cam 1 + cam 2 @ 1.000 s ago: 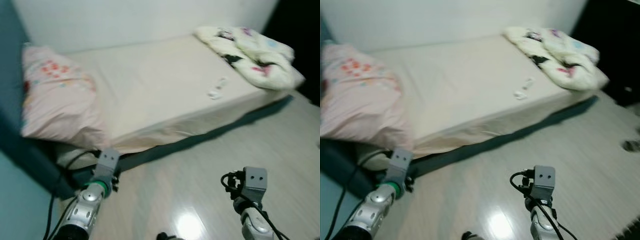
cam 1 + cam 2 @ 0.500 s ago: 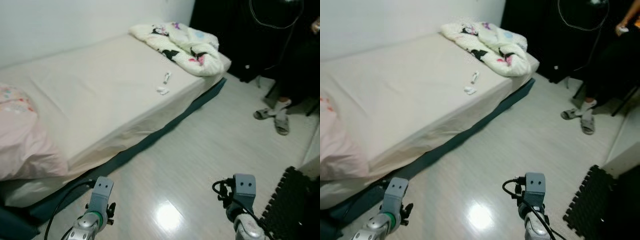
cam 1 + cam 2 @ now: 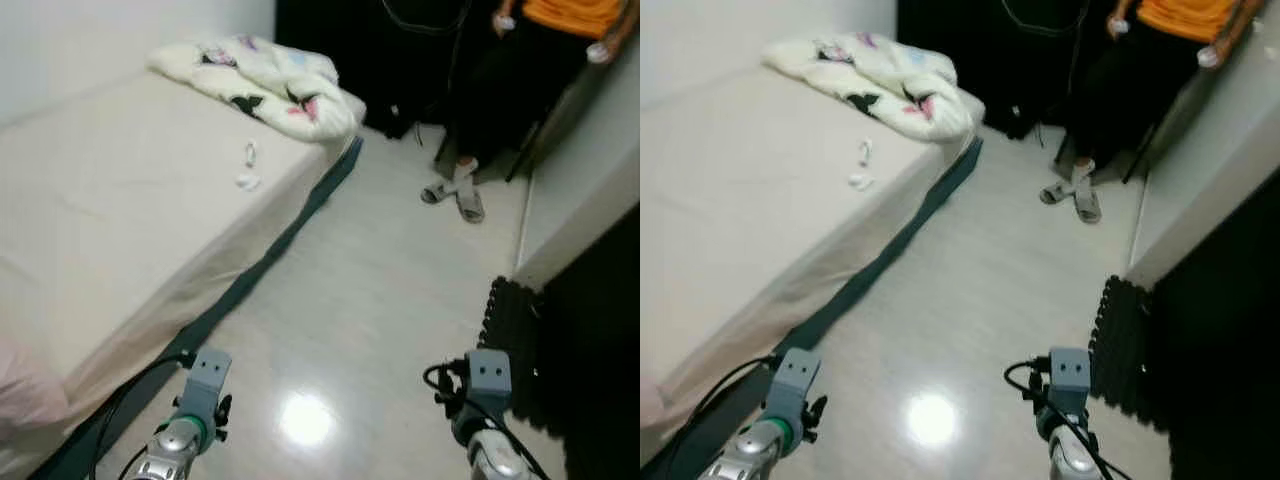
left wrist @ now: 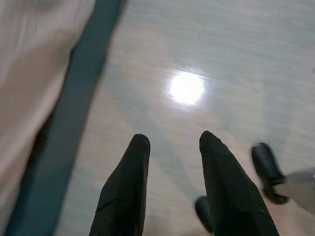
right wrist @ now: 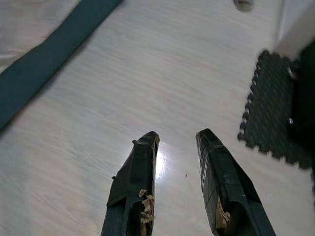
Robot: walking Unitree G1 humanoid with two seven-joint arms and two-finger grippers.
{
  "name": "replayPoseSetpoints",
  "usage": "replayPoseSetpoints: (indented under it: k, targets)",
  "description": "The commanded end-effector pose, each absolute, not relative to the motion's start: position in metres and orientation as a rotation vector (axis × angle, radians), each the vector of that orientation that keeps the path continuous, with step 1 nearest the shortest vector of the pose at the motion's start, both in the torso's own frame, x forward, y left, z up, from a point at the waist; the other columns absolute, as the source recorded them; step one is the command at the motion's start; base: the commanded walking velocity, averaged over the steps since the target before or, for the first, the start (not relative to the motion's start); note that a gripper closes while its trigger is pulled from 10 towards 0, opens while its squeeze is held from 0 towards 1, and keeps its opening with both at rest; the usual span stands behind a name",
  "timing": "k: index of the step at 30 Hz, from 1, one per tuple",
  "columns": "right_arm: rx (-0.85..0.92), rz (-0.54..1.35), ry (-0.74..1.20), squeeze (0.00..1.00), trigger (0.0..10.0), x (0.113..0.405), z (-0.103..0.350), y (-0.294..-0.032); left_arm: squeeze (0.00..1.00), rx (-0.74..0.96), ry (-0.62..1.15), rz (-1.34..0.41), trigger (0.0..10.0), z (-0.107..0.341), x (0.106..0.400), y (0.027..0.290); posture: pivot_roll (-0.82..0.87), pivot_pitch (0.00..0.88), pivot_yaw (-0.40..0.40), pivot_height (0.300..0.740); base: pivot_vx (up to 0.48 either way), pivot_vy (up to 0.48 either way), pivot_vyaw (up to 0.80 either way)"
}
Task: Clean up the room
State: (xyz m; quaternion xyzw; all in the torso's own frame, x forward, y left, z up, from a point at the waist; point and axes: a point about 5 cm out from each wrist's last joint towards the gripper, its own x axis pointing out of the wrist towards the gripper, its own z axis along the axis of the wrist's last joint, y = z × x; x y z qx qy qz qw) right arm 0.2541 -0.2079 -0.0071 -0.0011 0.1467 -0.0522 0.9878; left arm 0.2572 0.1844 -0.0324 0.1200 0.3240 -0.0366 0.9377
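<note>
A bed [image 3: 110, 210] with a cream sheet runs along the left. A crumpled white quilt [image 3: 260, 85] with coloured prints lies at its far end. Two small white items [image 3: 246, 166] rest on the sheet near the bed's edge. Both arms hang low over the pale wood floor. My left gripper [image 4: 172, 142] is open with nothing between its fingers, beside the bed's dark teal base [image 4: 69, 123]. My right gripper [image 5: 177, 140] is open too, over bare floor.
A person in an orange top and dark trousers [image 3: 520, 70] sits at the far right, wearing grey slippers [image 3: 455, 195]. A black foam mat [image 3: 520, 350] lies by a white wall corner [image 3: 575, 190]. A black cable [image 3: 130, 395] trails near the bed base.
The whole view has swung to the right: the pink pillow has almost left the picture, and the person, wall corner and black mat have come further in. Both grippers stay open and low.
</note>
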Motion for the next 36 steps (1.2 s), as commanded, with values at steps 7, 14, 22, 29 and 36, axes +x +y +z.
replayPoseSetpoints:
  k: [7,14,22,29,36]
  targets:
    - [-0.023,-0.12,0.295,0.0,10.0,0.248,-0.01,-0.216,0.0,0.248,0.595,-0.099,10.0,-0.025,0.267,0.177,-0.03,0.047,0.009,0.74,0.0,0.0,-0.8]
    - [-0.017,-0.123,0.211,0.0,10.0,0.26,0.005,-0.218,0.0,0.229,0.545,-0.102,10.0,-0.017,0.276,0.173,-0.03,0.047,0.009,0.74,0.0,0.0,-0.8]
    - [-0.004,-0.131,0.169,0.0,10.0,0.268,0.013,-0.219,0.0,0.221,0.498,-0.104,10.0,-0.009,0.284,0.166,-0.03,0.05,0.009,0.74,0.0,0.0,-0.8]
    - [-0.002,-0.131,0.162,0.0,10.0,0.268,0.014,-0.219,0.0,0.25,0.466,-0.102,10.0,-0.006,0.286,0.166,-0.02,0.051,0.013,0.74,0.166,0.0,-0.8]
    - [-0.033,-0.078,0.154,0.0,10.0,0.274,0.016,-0.208,0.0,0.256,0.468,-0.088,10.0,-0.008,0.284,0.169,0.0,0.054,0.001,0.74,0.383,0.0,-0.8]
